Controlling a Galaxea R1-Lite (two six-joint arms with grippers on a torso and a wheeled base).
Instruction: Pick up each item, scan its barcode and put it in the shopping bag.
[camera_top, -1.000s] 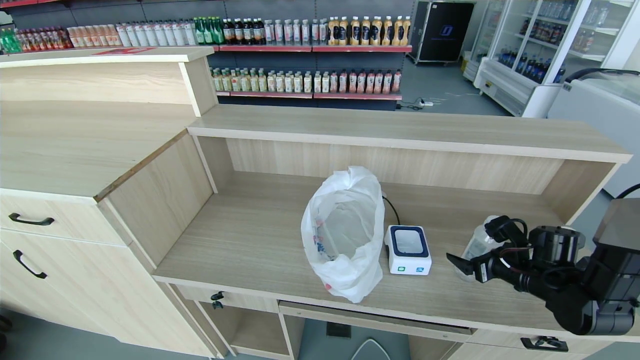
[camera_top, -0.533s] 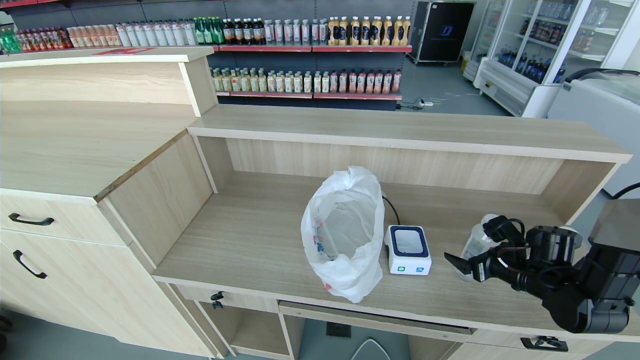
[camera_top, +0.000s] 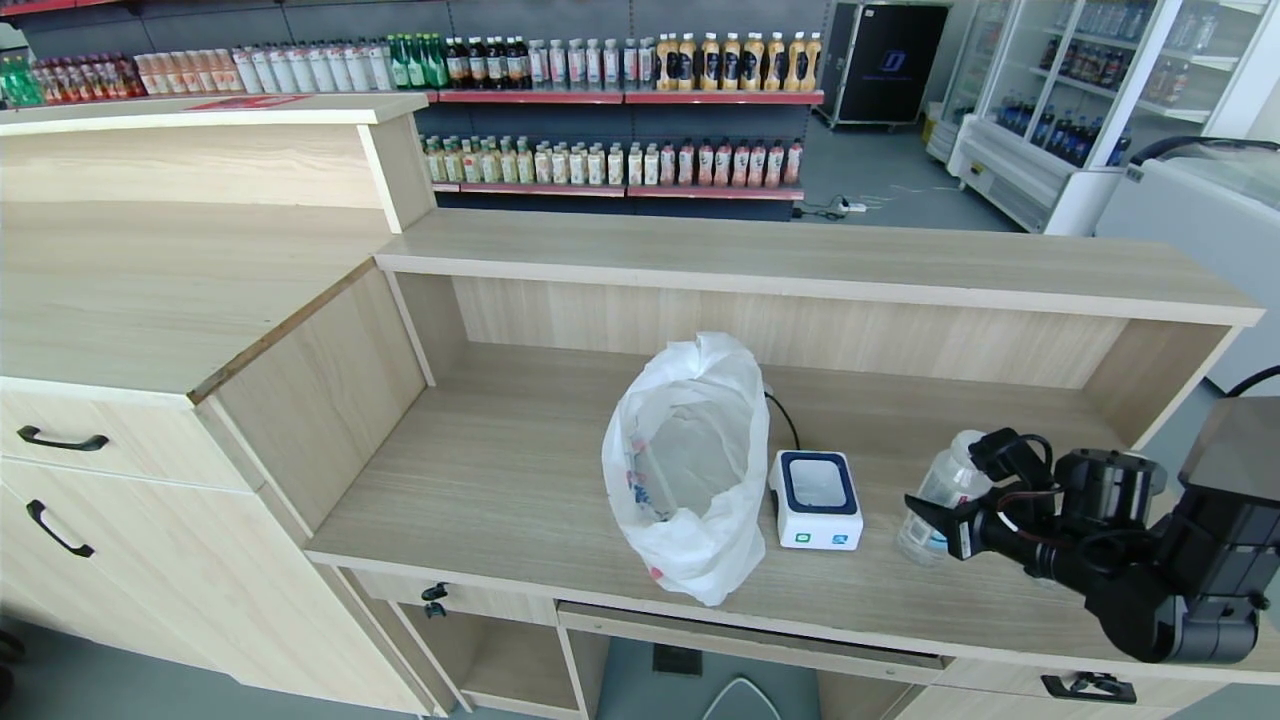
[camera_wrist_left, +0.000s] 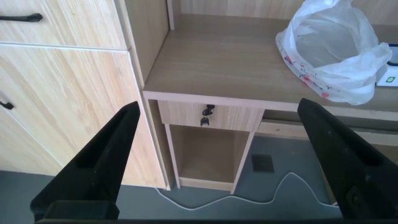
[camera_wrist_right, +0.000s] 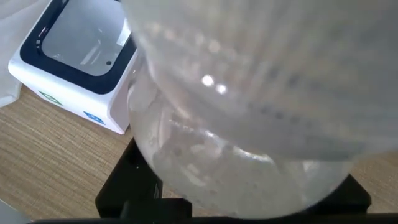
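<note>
Right claw (camera_top: 958, 484) clamped round clear plastic bottle (camera_top: 948, 468) beside scanner (camera_top: 815, 497). Bottle looks light, smooth, squashy; grip mid-body, gently. Left claw (camera_wrist_left: 219, 106) spread apart

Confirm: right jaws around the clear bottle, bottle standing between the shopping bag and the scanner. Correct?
Wrong on the order. The right gripper has its jaws around the clear bottle, but the scanner stands between the shopping bag and the bottle; the head view shows it.
</note>
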